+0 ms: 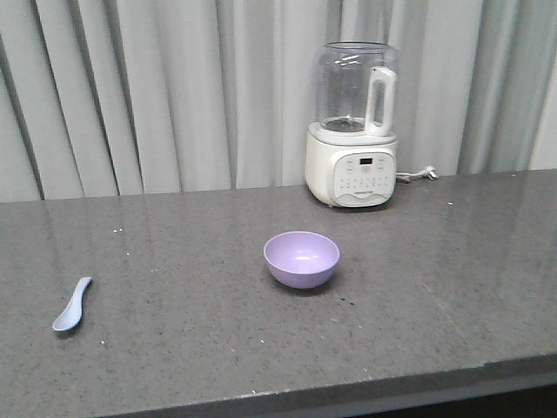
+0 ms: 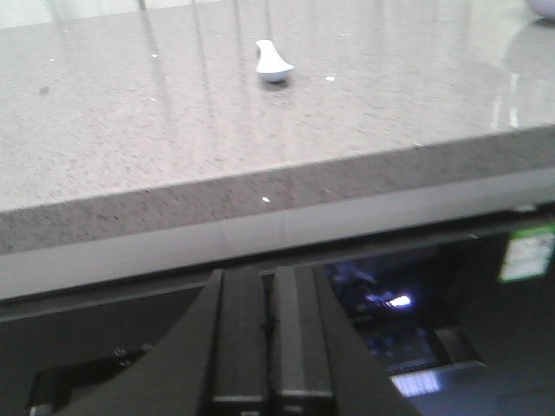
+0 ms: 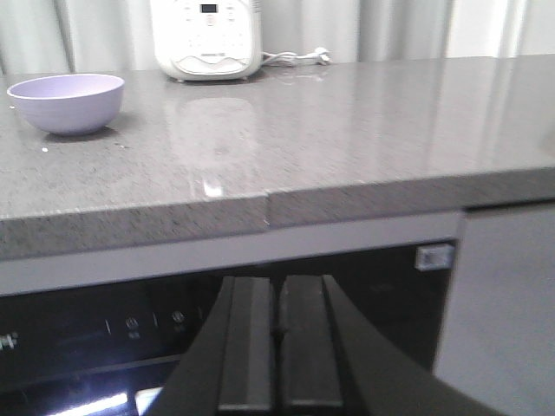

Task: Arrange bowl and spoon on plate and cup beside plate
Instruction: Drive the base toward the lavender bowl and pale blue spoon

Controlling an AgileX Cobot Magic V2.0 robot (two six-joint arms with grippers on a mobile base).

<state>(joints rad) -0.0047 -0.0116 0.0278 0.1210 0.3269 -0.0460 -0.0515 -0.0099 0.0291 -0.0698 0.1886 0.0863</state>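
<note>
My left gripper (image 2: 269, 347) is pressed shut on nothing, held a little above desk height in front of the front edge of the desk (image 2: 130, 130). My right gripper (image 3: 279, 347) sits the same way: fingers together, empty, a little above desk height in front of that edge. Out past the left one lies the spoon (image 2: 273, 62), short, pale blue-grey, with its deep scoop toward the front. Up and left of the right gripper stands the bowl (image 3: 66, 102), lavender, matte, upright and empty, near mid-desk. Spoon and bowl are well apart. Behind the bowl a white blender (image 1: 352, 126) stands against the curtain (image 1: 174, 87).
</note>
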